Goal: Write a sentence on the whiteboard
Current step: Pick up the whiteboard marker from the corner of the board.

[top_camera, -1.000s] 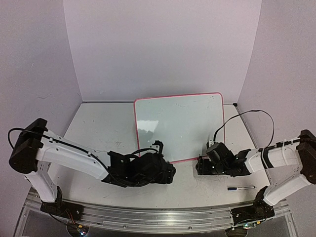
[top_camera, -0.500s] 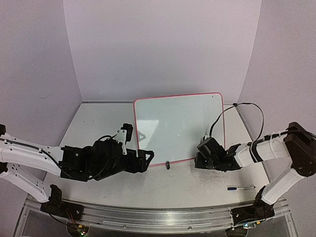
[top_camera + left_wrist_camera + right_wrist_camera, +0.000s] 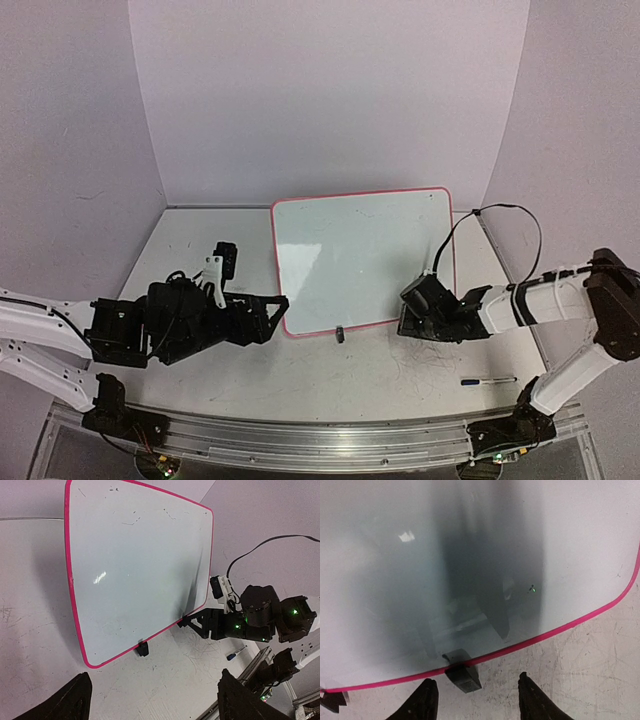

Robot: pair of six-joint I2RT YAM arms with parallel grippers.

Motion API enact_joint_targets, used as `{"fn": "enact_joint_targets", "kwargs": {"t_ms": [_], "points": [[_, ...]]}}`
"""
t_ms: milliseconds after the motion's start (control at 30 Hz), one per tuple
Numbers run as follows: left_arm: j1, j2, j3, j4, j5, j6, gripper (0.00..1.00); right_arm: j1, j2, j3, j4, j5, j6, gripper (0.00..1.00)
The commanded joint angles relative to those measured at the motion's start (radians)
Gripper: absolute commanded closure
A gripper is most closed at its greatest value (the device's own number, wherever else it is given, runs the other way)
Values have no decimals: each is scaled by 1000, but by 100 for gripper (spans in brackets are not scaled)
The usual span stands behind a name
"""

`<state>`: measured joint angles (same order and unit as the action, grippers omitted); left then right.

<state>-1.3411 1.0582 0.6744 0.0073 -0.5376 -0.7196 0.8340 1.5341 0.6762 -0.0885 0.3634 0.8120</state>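
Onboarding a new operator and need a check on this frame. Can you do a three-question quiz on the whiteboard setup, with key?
1. True or false: the sentence is already written on the whiteboard.
2. Where is the marker? A) on the board B) on the table C) clipped to the rim
3. What does the left gripper hold?
Key: 1 false, the board is blank. 2 B. 3 nothing; its jaws are open.
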Motion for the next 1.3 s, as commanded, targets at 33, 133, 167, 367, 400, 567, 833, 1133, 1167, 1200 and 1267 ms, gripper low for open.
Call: {"fn": "enact_joint_targets", "kwargs": {"t_ms": [33, 133, 167, 367, 400, 567, 833, 1133, 1167, 1200, 1267], "points": [[5, -73, -24, 23, -22, 36, 11, 9, -279, -6, -244, -59, 88, 35], [8, -86, -17, 25, -24, 54, 10, -28, -492, -61, -376, -103, 186, 32], [10, -87, -12, 26, -26, 62, 10, -52, -557, -81, -420, -123, 217, 29], [21, -35, 49, 39, -51, 146, 8, -261, -803, -109, -653, -150, 344, 28], [25, -23, 61, 41, -53, 159, 7, -280, -808, -102, -686, -141, 380, 28], [58, 33, 112, 59, -7, 221, 7, -339, -618, -58, -760, -171, 474, 29], [134, 75, 139, 92, 128, 239, 7, -407, -454, -20, -821, -187, 655, 27], [174, 96, 166, 93, 201, 261, 7, -459, -359, -80, -772, -297, 773, 35], [176, 95, 169, 93, 206, 265, 6, -459, -356, -91, -767, -312, 783, 36], [177, 95, 171, 93, 210, 267, 6, -459, -357, -97, -763, -316, 789, 37], [182, 94, 173, 93, 214, 269, 6, -459, -363, -100, -762, -316, 794, 38]]}}
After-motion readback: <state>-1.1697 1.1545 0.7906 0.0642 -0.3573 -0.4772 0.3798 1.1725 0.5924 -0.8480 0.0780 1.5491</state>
